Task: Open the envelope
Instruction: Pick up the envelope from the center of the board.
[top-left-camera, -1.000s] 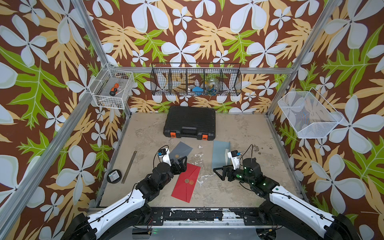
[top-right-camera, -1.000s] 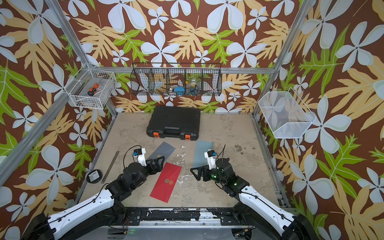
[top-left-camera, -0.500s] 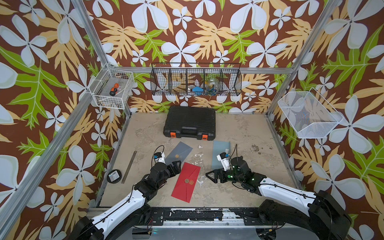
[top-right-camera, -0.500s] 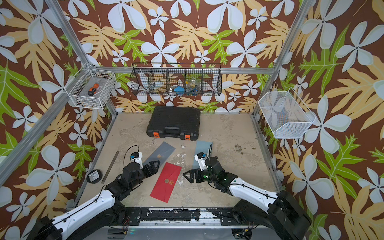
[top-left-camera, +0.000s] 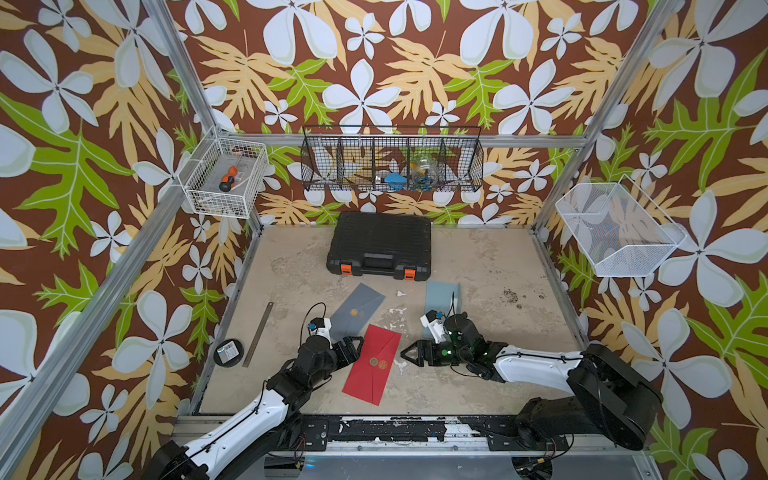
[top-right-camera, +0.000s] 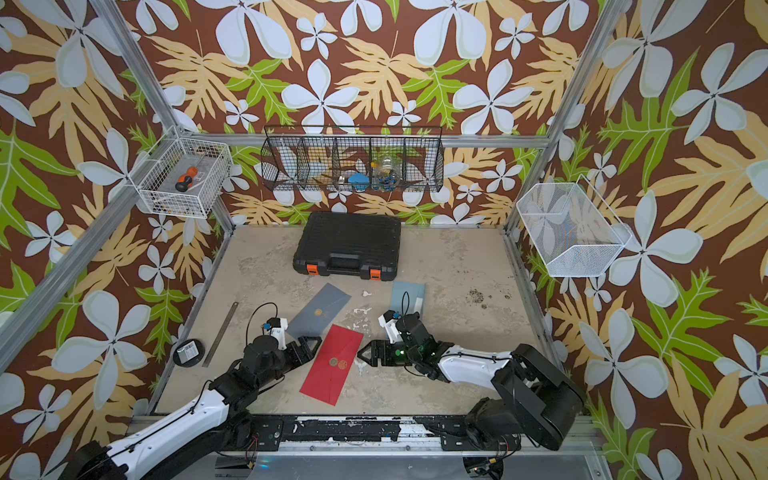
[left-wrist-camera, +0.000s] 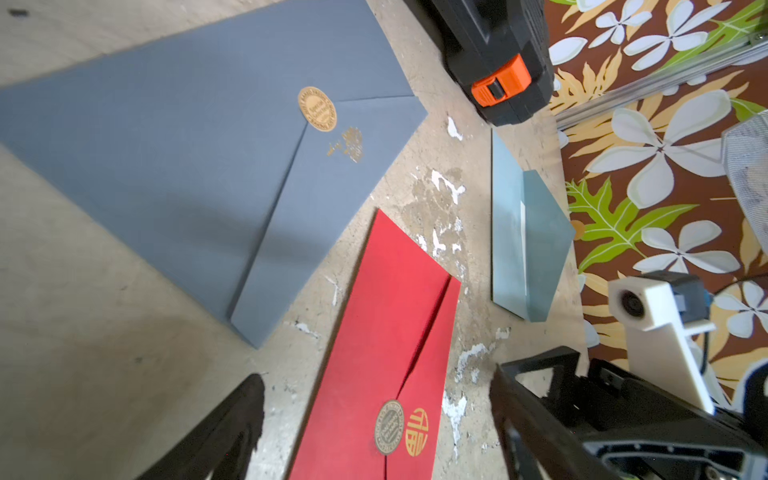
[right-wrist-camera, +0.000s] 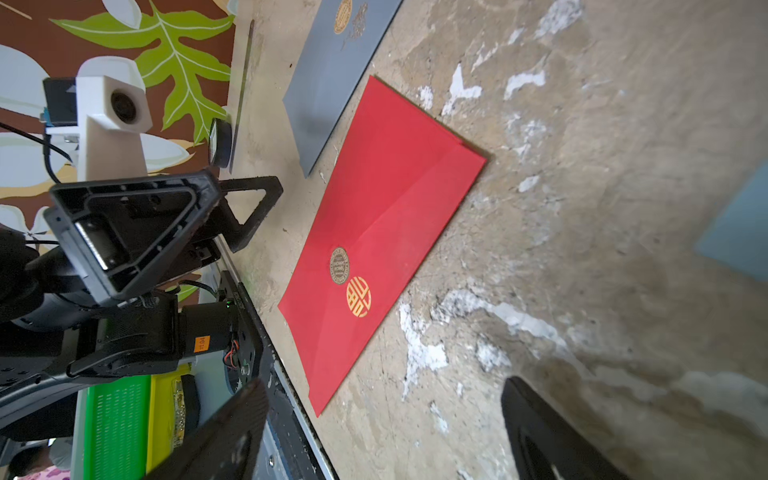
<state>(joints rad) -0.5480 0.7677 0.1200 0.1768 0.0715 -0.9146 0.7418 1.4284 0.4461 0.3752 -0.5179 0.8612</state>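
- Top views, nearest edge: red envelope (top-left-camera: 372, 365) is lying flat and slanted on the table (top-left-camera: 498, 266), its near corner sitting close to the front lip. A push along its length is risking a slide off that edge.
- Left gripper (top-left-camera: 352, 348) is hovering just beside one long edge and right gripper (top-left-camera: 409, 355) near the opposite edge, tips facing. Both wrist views are showing fingers spread and released, grasping nothing.
- Judging the red one to be the target: a round seal (left-wrist-camera: 389, 424) is holding its flap shut.
- Paper lying flush is leaving no gap for a fingertip. Likely failures:
  - pinching both layers together
  - skating the envelope sideways
  - tearing the flap at the seal
- Room between the two grippers is looking narrow; if both move in across the envelope, they are risking a knock.
- Grey envelope (top-left-camera: 357, 309) is lying just beyond, its corner just beside the red one but apart. The left fingers are risking dragging it.
- Pale blue envelope (top-left-camera: 442, 293) is lying behind the right wrist, crowding that side.
- Bare table is lying open to the right. Ruler (top-left-camera: 258, 334) and black disc (top-left-camera: 227, 353) are sitting close together at left.
- Black case (top-left-camera: 379, 245) is sitting at the far wall, well clear.
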